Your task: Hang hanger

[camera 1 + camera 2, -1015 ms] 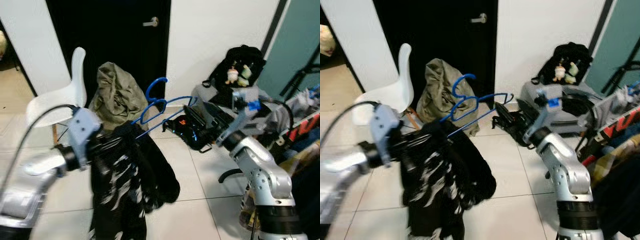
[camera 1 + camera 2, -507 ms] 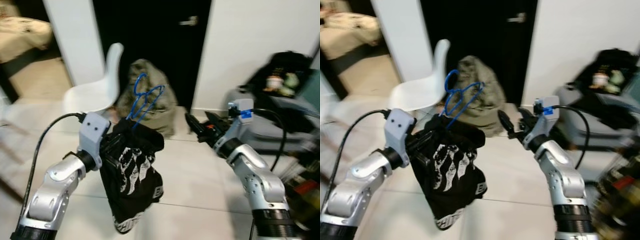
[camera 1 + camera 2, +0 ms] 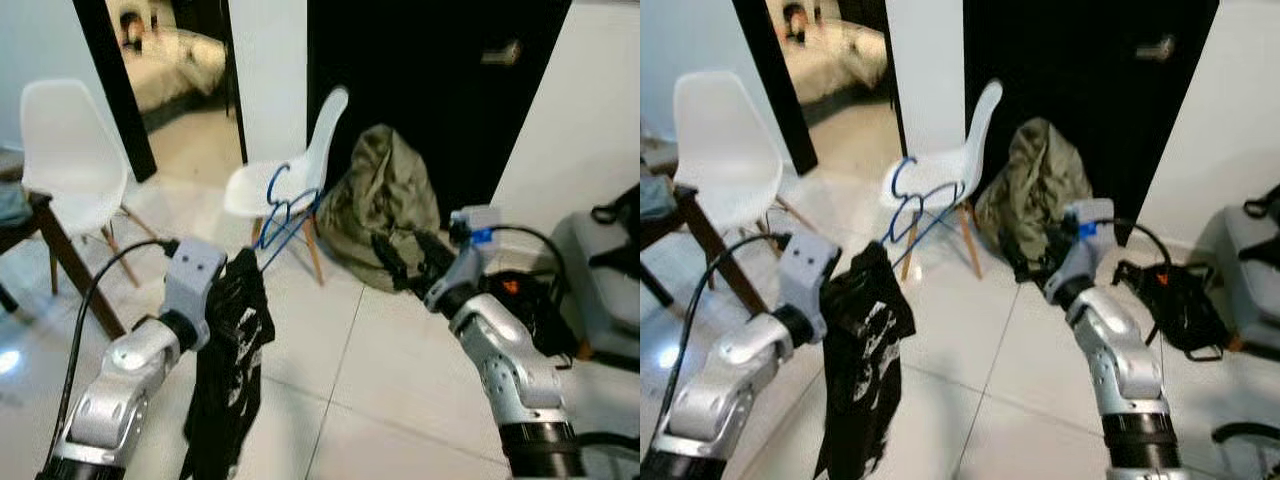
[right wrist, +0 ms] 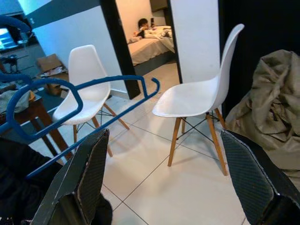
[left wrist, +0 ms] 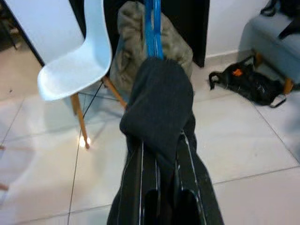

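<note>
Hanger [image 3: 287, 215]: blue wire, black printed garment [image 3: 228, 375] draped, left end effector [image 5: 164, 185] clamped.

The black garment [image 3: 228, 350] is hiding the left gripper [image 5: 164, 206] fingertips and the lower part of the blue hanger [image 3: 285, 212].

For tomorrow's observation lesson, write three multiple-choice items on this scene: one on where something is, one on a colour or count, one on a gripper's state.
1. The olive-green bag lies
A. on a chair
B. on the floor by the dark door
C. on a bed

2. The hanger is
A. blue
B. red
C. white

3. The right gripper is
A. shut on the hanger
B. shut on a chair leg
C. open

Key: 1 B, it slumps on the tiles against the dark door; 2 A, its blue wire rises above the black garment held by the left gripper; 3 C, its fingers stand apart, holding nothing.
</note>
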Motion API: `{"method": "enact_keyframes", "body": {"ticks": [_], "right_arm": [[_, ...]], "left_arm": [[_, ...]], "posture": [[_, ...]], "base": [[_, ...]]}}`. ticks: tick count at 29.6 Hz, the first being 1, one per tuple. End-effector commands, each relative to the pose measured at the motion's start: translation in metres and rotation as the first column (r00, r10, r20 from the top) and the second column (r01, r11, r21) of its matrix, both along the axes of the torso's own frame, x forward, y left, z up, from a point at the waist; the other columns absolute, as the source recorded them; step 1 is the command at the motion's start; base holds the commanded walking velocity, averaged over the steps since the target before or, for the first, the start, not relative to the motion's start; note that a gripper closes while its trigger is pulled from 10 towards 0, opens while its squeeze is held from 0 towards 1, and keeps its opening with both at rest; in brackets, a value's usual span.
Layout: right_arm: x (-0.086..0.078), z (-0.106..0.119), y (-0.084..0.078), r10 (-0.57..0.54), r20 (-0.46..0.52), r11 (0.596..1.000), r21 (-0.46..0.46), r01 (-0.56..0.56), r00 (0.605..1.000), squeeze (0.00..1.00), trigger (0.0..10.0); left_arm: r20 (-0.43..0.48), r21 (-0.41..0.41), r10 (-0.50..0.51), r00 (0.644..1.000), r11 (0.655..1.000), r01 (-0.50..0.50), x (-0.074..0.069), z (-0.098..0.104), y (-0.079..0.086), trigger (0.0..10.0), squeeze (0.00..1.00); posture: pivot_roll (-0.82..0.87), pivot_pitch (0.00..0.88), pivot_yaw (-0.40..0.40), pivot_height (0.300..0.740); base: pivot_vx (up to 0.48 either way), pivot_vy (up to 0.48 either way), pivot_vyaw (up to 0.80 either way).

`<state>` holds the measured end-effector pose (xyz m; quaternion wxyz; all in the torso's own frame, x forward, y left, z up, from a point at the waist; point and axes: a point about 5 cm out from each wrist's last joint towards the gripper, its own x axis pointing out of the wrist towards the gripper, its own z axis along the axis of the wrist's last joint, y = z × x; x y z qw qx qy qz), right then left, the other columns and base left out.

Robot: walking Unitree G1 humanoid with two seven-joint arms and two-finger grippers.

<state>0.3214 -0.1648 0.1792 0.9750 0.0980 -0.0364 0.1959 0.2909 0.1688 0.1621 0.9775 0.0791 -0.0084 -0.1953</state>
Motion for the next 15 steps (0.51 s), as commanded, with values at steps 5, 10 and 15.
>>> {"method": "enact_keyframes", "body": {"ticks": [5, 10, 15], "right_arm": [[-0.003, -0.004, -0.003, 0.011, 0.003, 0.998, -0.067, -0.011, 1.0, 0.0, 10.0], [-0.005, -0.003, 0.005, 0.059, 0.01, 0.995, -0.075, -0.058, 0.998, 0.0, 10.0], [-0.007, -0.005, 0.01, 0.097, 0.008, 0.992, -0.087, -0.096, 0.995, 0.0, 10.0]], "left_arm": [[0.031, -0.033, -0.035, 0.999, 0.999, 0.036, -0.001, 0.006, -0.011, 10.0, 0.0], [0.033, -0.042, -0.046, 0.998, 0.998, 0.048, -0.003, 0.006, -0.015, 10.0, 0.0], [0.037, -0.04, -0.038, 0.999, 0.998, 0.039, -0.002, 0.007, -0.012, 10.0, 0.0]], "posture": [[0.01, 0.0, -0.021, 0.74], [0.01, 0.0, -0.024, 0.74], [0.01, 0.0, -0.029, 0.74]], "base": [[0.47, 0.0, 0.28], [0.48, 0.0, 0.79], [0.48, 0.0, 0.79]]}}
